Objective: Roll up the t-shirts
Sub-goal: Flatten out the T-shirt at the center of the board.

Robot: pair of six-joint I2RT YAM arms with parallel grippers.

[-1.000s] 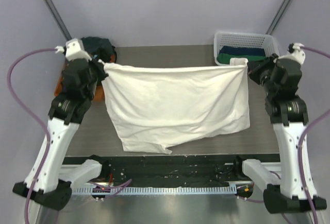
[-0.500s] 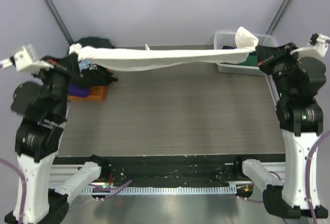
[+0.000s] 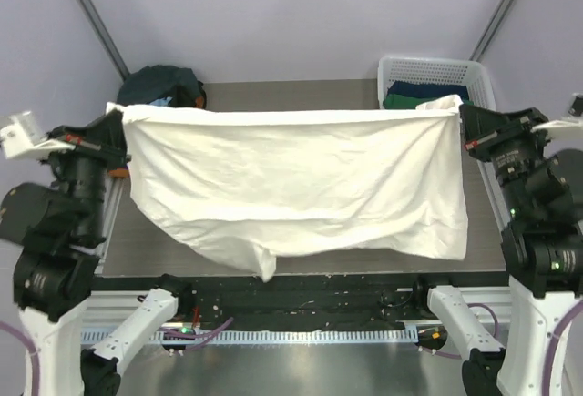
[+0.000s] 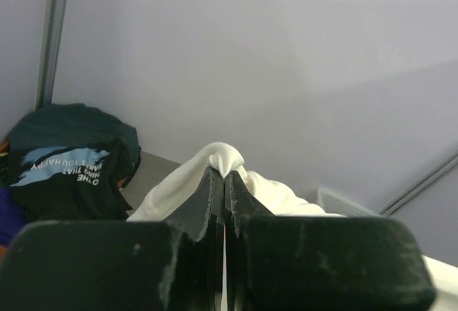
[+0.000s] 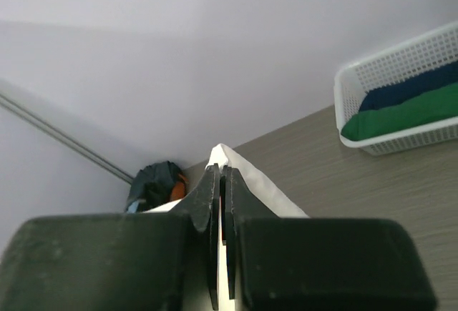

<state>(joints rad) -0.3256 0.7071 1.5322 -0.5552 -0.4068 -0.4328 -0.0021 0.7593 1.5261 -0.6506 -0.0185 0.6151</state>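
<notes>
Left gripper is clamped shut on one upper corner of the cream-white t-shirt, and the right gripper pinches the opposite corner the same way. The shirt hangs spread wide between them over the table. Its lower edge sags toward the near side; whether it touches the surface is hard to tell from above. Behind the left corner lies a pile of dark tees, with a black tee with pale-blue print showing. At far right, the white basket holds a green tee and a navy tee.
</notes>
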